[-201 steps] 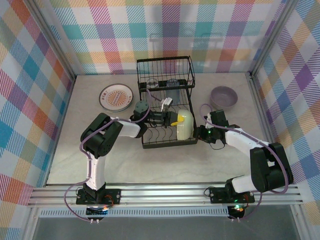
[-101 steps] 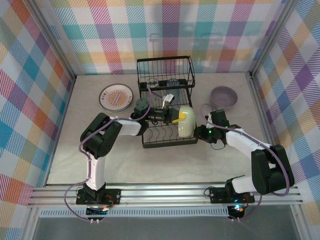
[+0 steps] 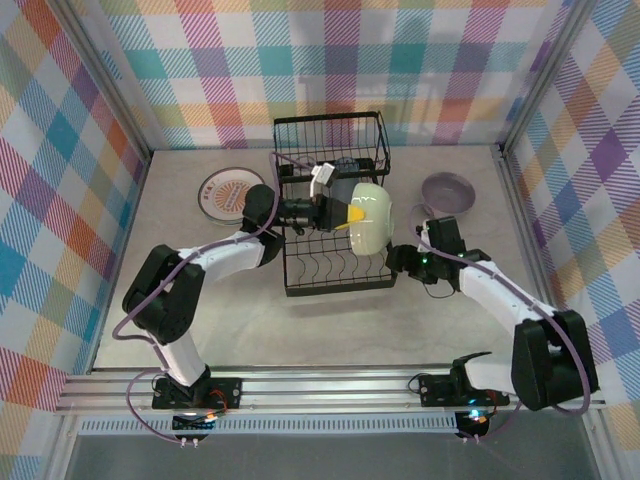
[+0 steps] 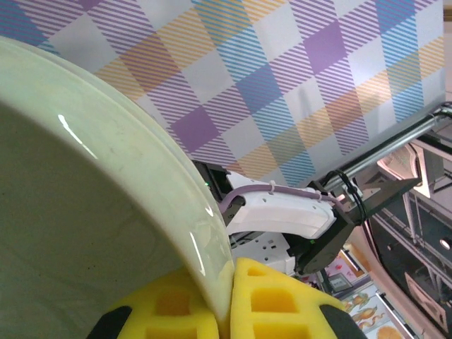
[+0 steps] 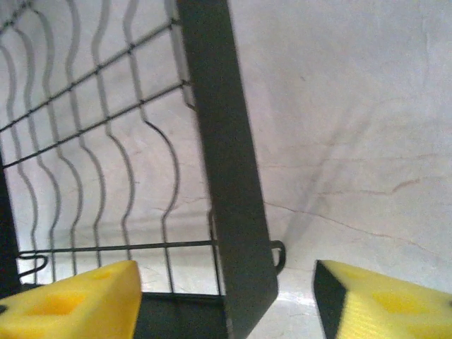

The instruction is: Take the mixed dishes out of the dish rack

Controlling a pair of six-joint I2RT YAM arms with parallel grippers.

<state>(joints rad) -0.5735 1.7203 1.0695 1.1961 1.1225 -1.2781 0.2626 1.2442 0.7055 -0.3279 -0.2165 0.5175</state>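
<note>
A pale green bowl hangs on edge over the black wire dish rack, its rim pinched in my left gripper. In the left wrist view the yellow fingers are shut on the bowl at its rim, left gripper. My right gripper is low at the rack's right side. In the right wrist view it is open, and the rack's flat black side bar stands between its fingers without touching them.
A white plate with orange pattern lies on the table left of the rack. A lavender bowl sits at the back right. The rack's raised basket is behind the held bowl. Checked walls close in the table.
My left arm has lifted the green bowl up and back out of the rack's lower slots. My right gripper's jaws have opened wider beside the rack.
</note>
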